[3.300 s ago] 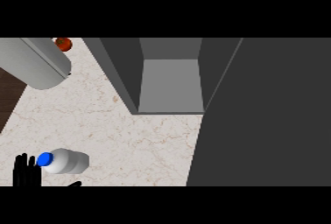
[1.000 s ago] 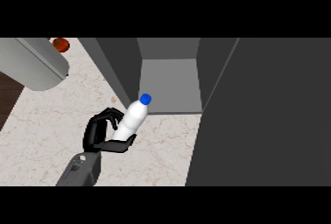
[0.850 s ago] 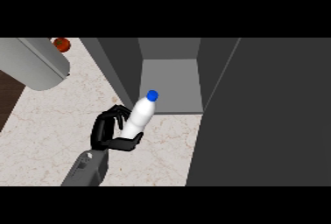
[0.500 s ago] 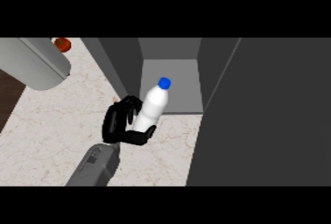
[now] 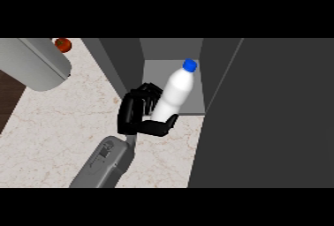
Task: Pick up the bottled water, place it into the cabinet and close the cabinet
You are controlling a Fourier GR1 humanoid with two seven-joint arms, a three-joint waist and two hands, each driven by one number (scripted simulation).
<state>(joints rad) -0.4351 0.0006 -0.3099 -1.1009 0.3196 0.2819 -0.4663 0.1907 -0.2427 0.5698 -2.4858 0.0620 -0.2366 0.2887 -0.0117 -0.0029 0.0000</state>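
Observation:
My left hand (image 5: 139, 115) is shut on the bottled water (image 5: 176, 91), a white bottle with a blue cap (image 5: 189, 65). The bottle leans with its cap toward the far right, and its upper half lies over the grey floor of the open cabinet (image 5: 161, 70). Its lower part is wrapped by my fingers and thumb at the cabinet's front edge. The cabinet door (image 5: 267, 114), a broad dark grey panel, stands open along the right side, close beside the bottle. My right hand does not show.
A large grey rounded appliance (image 5: 36, 64) lies at the far left with a red fruit (image 5: 63, 44) behind it. The marble counter (image 5: 58, 123) ends at a dark brown strip (image 5: 9, 99) on the left. The cabinet's left wall (image 5: 120, 62) stands just left of my hand.
My left hand has lifted the bottle from the counter's near left and carried it up and right; over the last second its cap moved in over the cabinet floor.

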